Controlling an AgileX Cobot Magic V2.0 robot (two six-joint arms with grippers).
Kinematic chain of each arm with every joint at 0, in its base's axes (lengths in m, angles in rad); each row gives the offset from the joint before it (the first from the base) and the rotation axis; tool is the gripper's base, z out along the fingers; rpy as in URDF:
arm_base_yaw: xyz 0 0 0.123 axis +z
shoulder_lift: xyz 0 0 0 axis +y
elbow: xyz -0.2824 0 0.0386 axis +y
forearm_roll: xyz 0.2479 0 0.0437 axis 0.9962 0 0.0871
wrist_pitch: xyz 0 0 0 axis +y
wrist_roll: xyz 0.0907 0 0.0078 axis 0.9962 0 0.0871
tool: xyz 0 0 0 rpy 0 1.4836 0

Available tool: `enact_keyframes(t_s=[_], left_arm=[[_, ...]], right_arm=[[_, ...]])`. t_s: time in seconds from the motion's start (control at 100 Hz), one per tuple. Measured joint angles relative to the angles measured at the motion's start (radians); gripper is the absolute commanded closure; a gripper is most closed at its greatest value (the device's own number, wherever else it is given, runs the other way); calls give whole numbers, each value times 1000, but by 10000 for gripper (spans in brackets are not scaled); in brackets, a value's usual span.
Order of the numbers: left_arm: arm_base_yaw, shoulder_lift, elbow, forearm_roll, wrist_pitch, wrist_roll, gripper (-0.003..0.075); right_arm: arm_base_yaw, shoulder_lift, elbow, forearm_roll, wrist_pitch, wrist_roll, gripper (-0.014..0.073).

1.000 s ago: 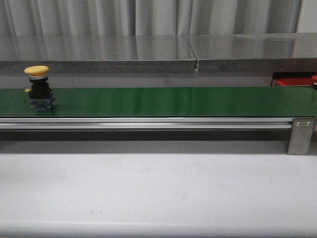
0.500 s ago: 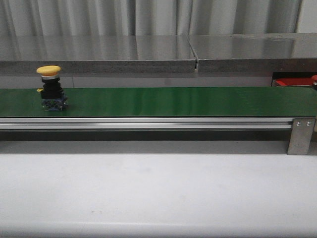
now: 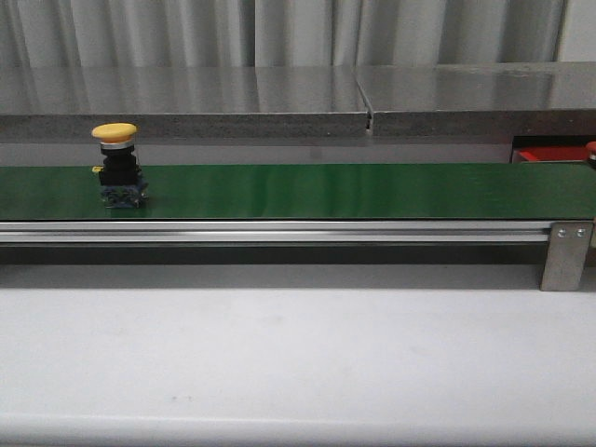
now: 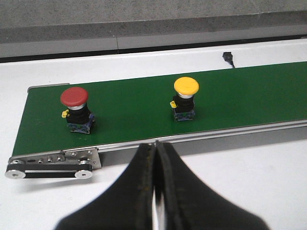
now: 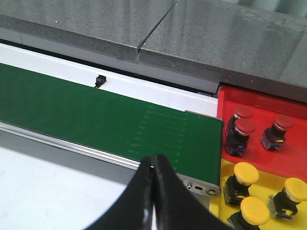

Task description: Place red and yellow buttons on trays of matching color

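A yellow button [image 3: 115, 135] on a black base stands upright on the green belt [image 3: 317, 191] near its left end. In the left wrist view the same yellow button [image 4: 186, 86] rides ahead of a red button [image 4: 75, 97] close to the belt's end roller. My left gripper [image 4: 156, 146] is shut and empty, short of the belt's near rail. My right gripper [image 5: 153, 161] is also shut and empty, by the belt's other end. Beyond that end lie a red tray [image 5: 290, 158] holding three red buttons [image 5: 245, 127] and a yellow tray [image 5: 269, 181] holding three yellow buttons [image 5: 246, 173].
A grey stone ledge [image 3: 186, 102] runs behind the belt. The belt's aluminium rail [image 3: 279, 233] and end bracket [image 3: 565, 254] face the white table [image 3: 298, 363]. A sliver of the red tray [image 3: 549, 155] shows at the far right of the front view.
The yellow button has travelled to the right along the belt. Neither gripper appears in the earlier frames.
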Motion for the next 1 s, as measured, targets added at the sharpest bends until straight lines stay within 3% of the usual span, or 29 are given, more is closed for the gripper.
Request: enact_keyframes(t_s=[0.22,0.56,0.65,0.85,0.94,1.0], left_arm=[[0,-63,49,0,2,0,741],[-2,-63,51,0,2,0,741],[-2,-63,51,0,2,0,741],[-2,-63,51,0,2,0,741],[-2,-63,51,0,2,0,741],[-2,-63,51,0,2,0,741]], right_arm=[[22,51,-65,0,26,0,712],[183,344,-287,1,66,0,687],[219,434,-359,1,95,0,562],[284,636,-494,3,124,0,104],[308,714,-547,5,139,0,1],[327,760,-586,5,157,0,-15]])
